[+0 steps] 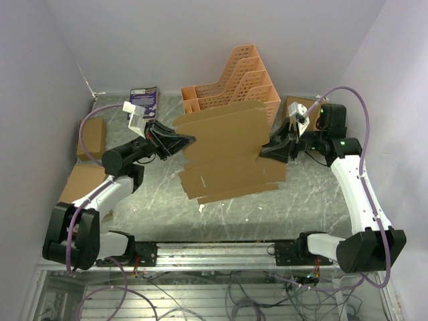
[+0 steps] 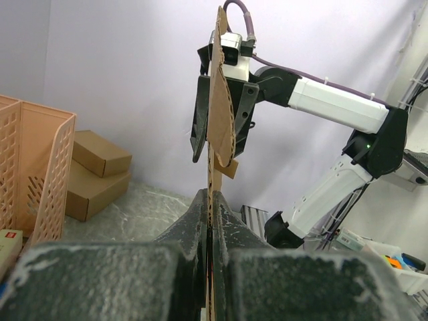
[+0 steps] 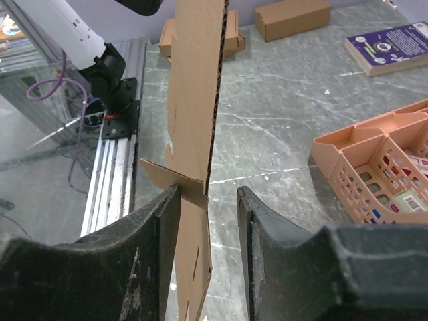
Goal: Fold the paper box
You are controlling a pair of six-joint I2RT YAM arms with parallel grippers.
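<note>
The fold has not started: the sheet (image 1: 231, 150) is flat and unfolded, hanging edge-up above the table (image 1: 314, 200) and stretched between the two pincers. The left pincer (image 1: 189, 140) is clenched on the sheet's edge, and its wrist view shows the cardboard pinched tight between both fingers. The right pincer (image 3: 207, 197) straddles the opposite edge with its jaws apart. One finger (image 3: 164, 214) touches a small tab, while the other stands clear of the cardboard, so I judge this side released and not bearing the sheet. The next move likely calls for the right pincer either to close on that edge or to shift along it to a flap, then bend the flap on its crease while the left one anchors. Both arms reach inward from their bases with elbows bent. Their wrists are turned to face each other across the sheet, well above the tabletop.
</note>
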